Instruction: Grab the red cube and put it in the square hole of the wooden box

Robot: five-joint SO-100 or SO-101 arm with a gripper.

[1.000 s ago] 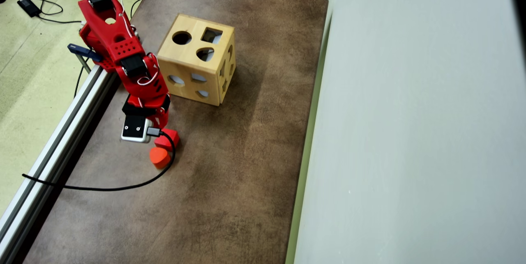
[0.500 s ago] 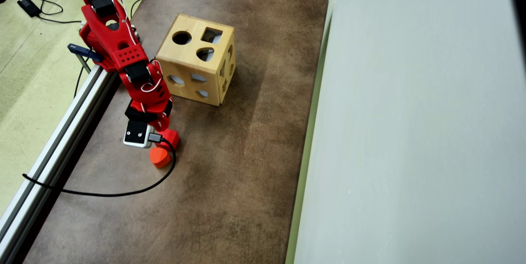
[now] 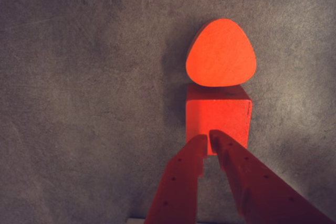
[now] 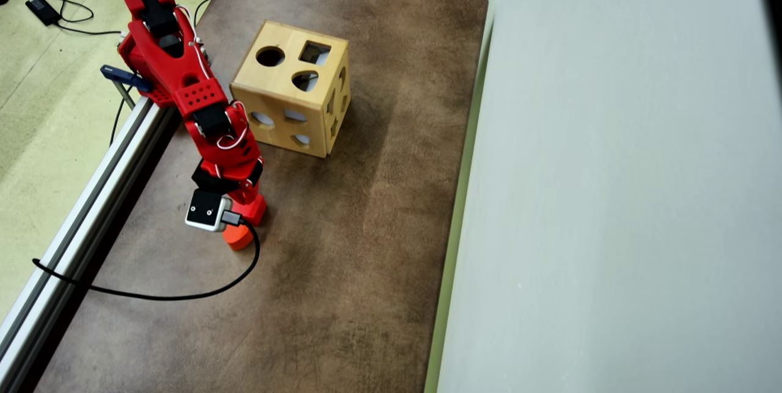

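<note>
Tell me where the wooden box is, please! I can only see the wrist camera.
Observer: In the overhead view, the wooden box stands farther up the table, apart from the red cube.
Operator: Does it have a square hole?
Observer: Yes, the square hole is in its top face, right of a round hole.
Operator: Anything lying around?
Observer: A black cable loops across the table from the wrist camera.

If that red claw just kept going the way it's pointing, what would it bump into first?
Most likely the red cube: in the wrist view the gripper has nearly closed fingertips right at its near edge. The rounded red-orange block lies just beyond. Height above the cube is unclear.
</note>
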